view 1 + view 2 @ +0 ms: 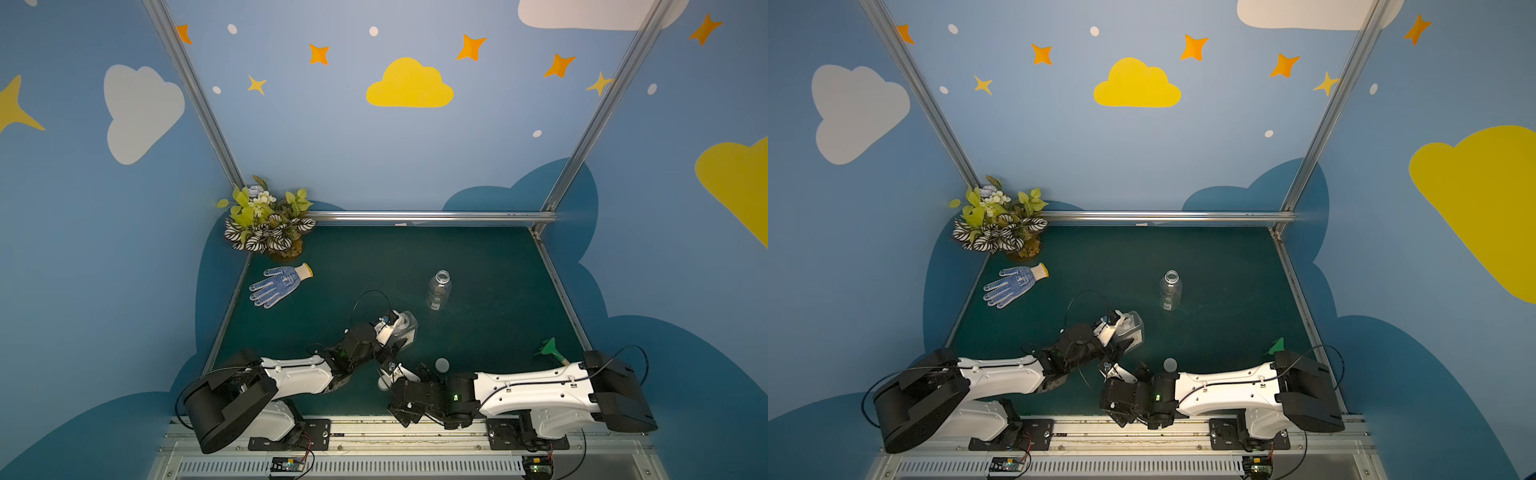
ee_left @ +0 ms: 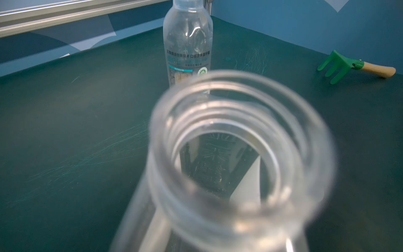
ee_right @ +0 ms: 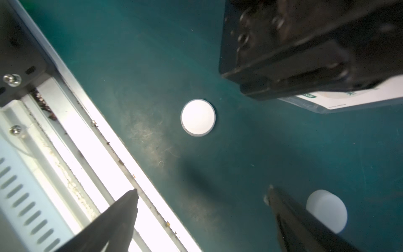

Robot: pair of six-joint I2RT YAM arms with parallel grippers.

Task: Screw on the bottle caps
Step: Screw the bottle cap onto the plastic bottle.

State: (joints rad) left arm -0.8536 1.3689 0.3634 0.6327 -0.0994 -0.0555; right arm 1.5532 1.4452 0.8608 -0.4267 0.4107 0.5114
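Note:
The rectangular bottle (image 1: 409,328) (image 1: 1136,328) stands uncapped near the table's middle. My left gripper (image 1: 397,331) (image 1: 1121,331) is around it. In the left wrist view its open threaded mouth (image 2: 239,152) fills the frame and hides the fingers. The round bottle (image 1: 439,291) (image 2: 187,43) stands uncapped farther back. One white cap (image 3: 198,117) (image 1: 383,382) lies on the mat ahead of my right gripper (image 3: 201,192) (image 1: 405,384), which hangs above the front edge, open and holding nothing. A second cap (image 3: 327,209) (image 1: 441,365) lies just right of it.
A potted plant (image 1: 266,224) fills the back left corner, with a dotted work glove (image 1: 280,284) in front of it. A green hand rake (image 1: 552,349) (image 2: 340,65) lies by the right edge. The metal front rail (image 3: 87,131) runs under my right gripper.

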